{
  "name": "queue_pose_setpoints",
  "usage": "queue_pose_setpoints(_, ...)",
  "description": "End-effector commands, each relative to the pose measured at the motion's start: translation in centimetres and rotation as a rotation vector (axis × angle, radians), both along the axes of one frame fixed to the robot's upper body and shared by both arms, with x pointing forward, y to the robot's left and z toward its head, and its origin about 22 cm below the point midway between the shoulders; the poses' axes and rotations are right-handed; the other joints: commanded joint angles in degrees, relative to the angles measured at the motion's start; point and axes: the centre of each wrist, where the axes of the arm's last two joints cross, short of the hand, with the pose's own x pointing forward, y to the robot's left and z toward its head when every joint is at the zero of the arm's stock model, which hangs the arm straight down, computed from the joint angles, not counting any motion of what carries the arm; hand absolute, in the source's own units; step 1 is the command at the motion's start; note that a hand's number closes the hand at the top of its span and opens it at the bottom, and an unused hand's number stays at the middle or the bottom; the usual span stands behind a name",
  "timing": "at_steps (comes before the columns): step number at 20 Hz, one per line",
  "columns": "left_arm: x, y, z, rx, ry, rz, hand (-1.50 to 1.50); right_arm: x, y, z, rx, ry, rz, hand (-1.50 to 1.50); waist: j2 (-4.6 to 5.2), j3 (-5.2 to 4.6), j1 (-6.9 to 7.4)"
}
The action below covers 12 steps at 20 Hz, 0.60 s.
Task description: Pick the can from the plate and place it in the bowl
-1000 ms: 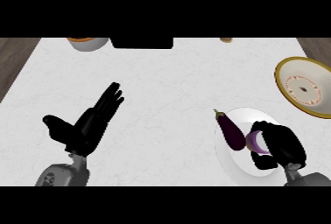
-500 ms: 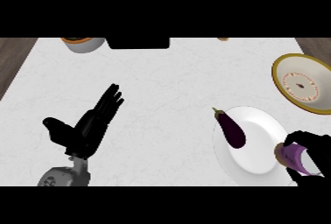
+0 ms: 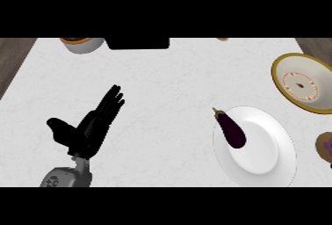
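Purple can [image 3: 325,146] at the right edge, apparently off the white round plate [image 3: 266,154], largely cut off; right hand unseen. Dark purple eggplant [image 3: 230,129] on plate. Yellow-rimmed bowl [image 3: 302,82] beyond. Left hand [image 3: 88,127] released, fingers straight.

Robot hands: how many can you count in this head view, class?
1. The left robot hand rests open at the lower left of the counter, fingers up. The right one may be hidden beyond the right edge.

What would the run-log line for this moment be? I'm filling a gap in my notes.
can: off plate, at right edge | plate: holds eggplant | bowl: no can | left hand: open, resting | right hand: unseen
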Motion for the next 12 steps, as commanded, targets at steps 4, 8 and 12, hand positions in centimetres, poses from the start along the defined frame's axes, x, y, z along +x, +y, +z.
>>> queue_pose_setpoints(4, -0.5, 2.4, -1.8, 0.004, -0.003, -0.007, 0.00, 0.5, -2.0, 5.1, 0.060, -0.069, -0.039, 1.50, 0.26, 0.03, 1.08)
queue_pose_setpoints(8, 0.3, 0.1, 0.1, -0.018, 0.003, -0.037, 0.00, 3.0, -3.3, 5.1, 0.114, -0.112, -0.086, 1.50, 0.30, 0.06, 1.40)
queue_pose_setpoints(12, -0.4, -0.3, -0.1, 0.011, -0.015, -0.028, 0.00, 6.6, -4.3, 4.4, 0.095, -0.107, -0.131, 1.50, 0.41, 0.07, 2.03)
